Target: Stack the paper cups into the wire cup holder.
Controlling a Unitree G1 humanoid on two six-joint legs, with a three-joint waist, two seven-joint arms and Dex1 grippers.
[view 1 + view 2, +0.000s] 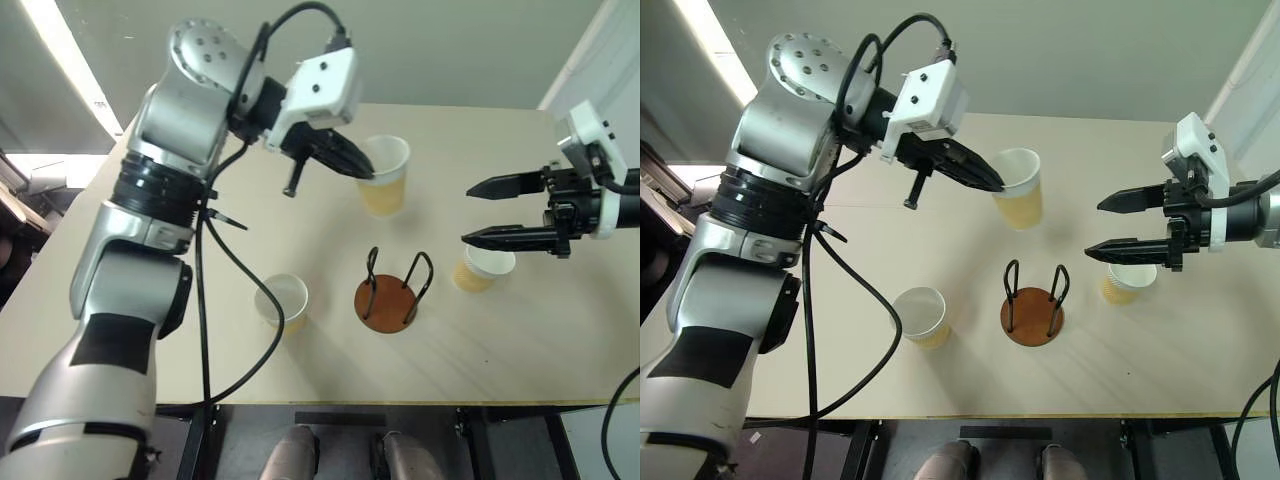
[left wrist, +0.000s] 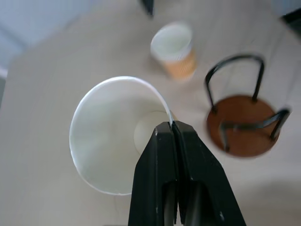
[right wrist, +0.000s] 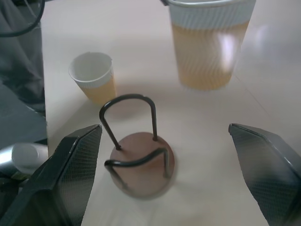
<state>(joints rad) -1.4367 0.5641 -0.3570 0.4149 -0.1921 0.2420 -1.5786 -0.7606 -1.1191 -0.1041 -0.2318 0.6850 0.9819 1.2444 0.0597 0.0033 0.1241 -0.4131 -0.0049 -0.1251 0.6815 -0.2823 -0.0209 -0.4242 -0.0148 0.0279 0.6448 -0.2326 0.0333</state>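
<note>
Paper is what the left end effector (image 1: pixel 995 186) pinches now: its two black fingers are pressed together on the white rim of one of the paper cups (image 1: pixel 1019 189), one finger inside and one outside, and the cup hangs above the table (image 1: pixel 300 370) behind the wire cup holder (image 1: pixel 393 296). The holder stands empty near the front middle of the table. A second cup (image 1: pixel 283 303) stands upright just to the left of the holder, and a third cup (image 1: pixel 482 268) stands to its right, under the right end effector (image 1: pixel 478 212), whose fingers are spread wide and hold nothing.

I judge that the step in hand is the carrying of the first cup to the holder. The next move calls for bringing this cup over the brown disc, keeping it upright, then lowering it between the two wire loops before the fingers open. Because the grip is only on the thin rim, the cup may swing or tilt, so the lowering should be slow.

From the left wrist view one looks down into the held cup and sees clearly how the fingers (image 2: pixel 162 155) close on its rim; the head views do not give this detail. From the right wrist view the loops of the holder stand between the spread fingers, with the held cup beyond them.
</note>
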